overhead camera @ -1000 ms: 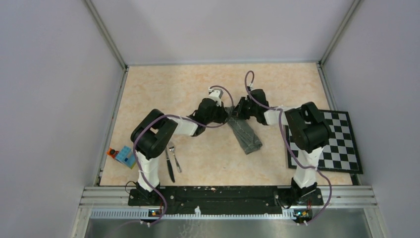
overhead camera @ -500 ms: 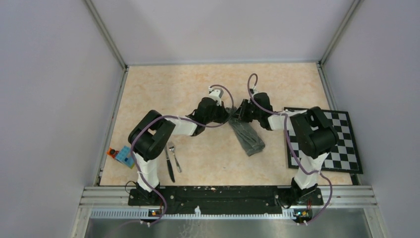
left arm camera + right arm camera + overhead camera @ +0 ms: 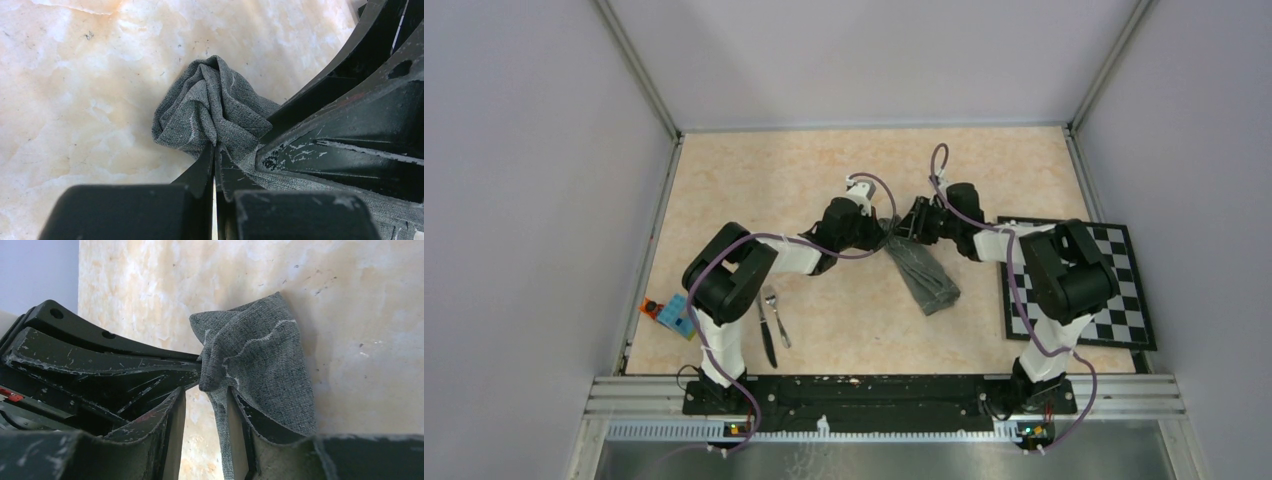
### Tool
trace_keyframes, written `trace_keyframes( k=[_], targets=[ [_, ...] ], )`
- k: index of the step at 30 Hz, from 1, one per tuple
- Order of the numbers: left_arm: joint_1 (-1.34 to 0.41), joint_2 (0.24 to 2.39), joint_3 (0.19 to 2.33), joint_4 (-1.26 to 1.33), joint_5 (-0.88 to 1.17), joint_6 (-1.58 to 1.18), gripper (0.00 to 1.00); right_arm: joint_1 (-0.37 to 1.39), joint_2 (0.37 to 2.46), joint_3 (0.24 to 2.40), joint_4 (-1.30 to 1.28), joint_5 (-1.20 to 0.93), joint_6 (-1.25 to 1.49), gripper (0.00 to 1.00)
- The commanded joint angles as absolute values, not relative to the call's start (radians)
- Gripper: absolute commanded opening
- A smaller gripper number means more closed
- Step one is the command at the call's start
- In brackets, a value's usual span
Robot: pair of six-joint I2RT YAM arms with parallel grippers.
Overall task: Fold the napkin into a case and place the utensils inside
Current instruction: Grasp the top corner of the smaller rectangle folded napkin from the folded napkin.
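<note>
pinching napkin [image 3: 927, 278] end, left tool [image 3: 215, 152] clamped; knife [image 3: 767, 336], fork [image 3: 776, 314] close together.

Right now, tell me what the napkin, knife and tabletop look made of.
Napkin: woven cloth, matte dark grey; the weave, soft folds and a pale stitched line show.
Knife: likely metal, thin and straight; too small to be sure.
Tabletop: smooth, marbled beige, perhaps laminate or stone; finely scuffed.

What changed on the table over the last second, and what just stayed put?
The right fingers opened, releasing the far end of the napkin, which now only lies against one of them. That arm's elbow swung rightward over the checkered board. The left fingers stayed shut on the napkin. The knife and fork did not move.
</note>
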State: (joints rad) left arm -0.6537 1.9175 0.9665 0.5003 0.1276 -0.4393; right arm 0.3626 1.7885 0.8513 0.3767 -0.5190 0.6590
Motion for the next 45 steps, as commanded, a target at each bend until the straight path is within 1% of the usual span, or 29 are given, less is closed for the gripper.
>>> trace_keyframes(
  k=[1,3,5,6,8,9,16,22,27,29,31,33,35,38,42,45],
  targets=[
    [-0.657,1.859,0.964,0.529,0.153,-0.428,0.0,0.389,1.787,0.896,0.416,-0.51,0.613,0.35],
    [-0.657,1.858,0.967,0.529,0.154,-0.429,0.0,0.402,1.8,0.908,0.414,-0.504,0.612,0.31],
    [-0.657,1.858,0.968,0.529,0.155,-0.432,0.0,0.414,1.809,0.916,0.402,-0.473,0.607,0.23],
    [-0.657,1.858,0.968,0.53,0.156,-0.435,0.0,0.417,1.812,0.925,0.384,-0.452,0.601,0.18],
    [-0.657,1.855,0.967,0.532,0.155,-0.445,0.0,0.418,1.821,0.941,0.343,-0.409,0.59,0.03],
    [-0.657,1.853,0.963,0.534,0.15,-0.453,0.0,0.418,1.823,0.956,0.306,-0.385,0.573,0.0],
    [-0.651,1.839,0.945,0.574,0.124,-0.509,0.0,0.428,1.755,0.969,0.074,-0.181,0.497,0.0],
    [-0.648,1.851,0.948,0.615,0.171,-0.522,0.0,0.454,1.772,0.968,0.153,-0.286,0.52,0.0],
    [-0.649,1.858,0.943,0.629,0.203,-0.528,0.0,0.464,1.875,0.988,0.318,-0.451,0.654,0.0],
    [-0.649,1.872,0.959,0.615,0.222,-0.514,0.0,0.464,1.902,0.947,0.483,-0.528,0.753,0.0],
    [-0.648,1.889,0.985,0.551,0.215,-0.519,0.0,0.459,1.923,0.884,0.717,-0.573,0.879,0.0],
    [-0.644,1.881,0.956,0.563,0.189,-0.536,0.0,0.457,1.988,0.873,0.881,-0.612,0.979,0.0],
    [-0.638,1.872,0.926,0.584,0.177,-0.551,0.0,0.459,2.065,0.887,0.957,-0.653,1.027,0.1],
    [-0.624,1.861,0.905,0.564,0.167,-0.552,0.0,0.444,2.049,0.822,0.974,-0.646,1.004,0.2],
    [-0.609,1.824,0.853,0.558,0.129,-0.547,0.0,0.406,1.953,0.767,0.876,-0.659,0.935,0.25],
    [-0.598,1.812,0.836,0.558,0.139,-0.537,0.0,0.382,1.897,0.765,0.782,-0.674,0.882,0.31]
  ],
)
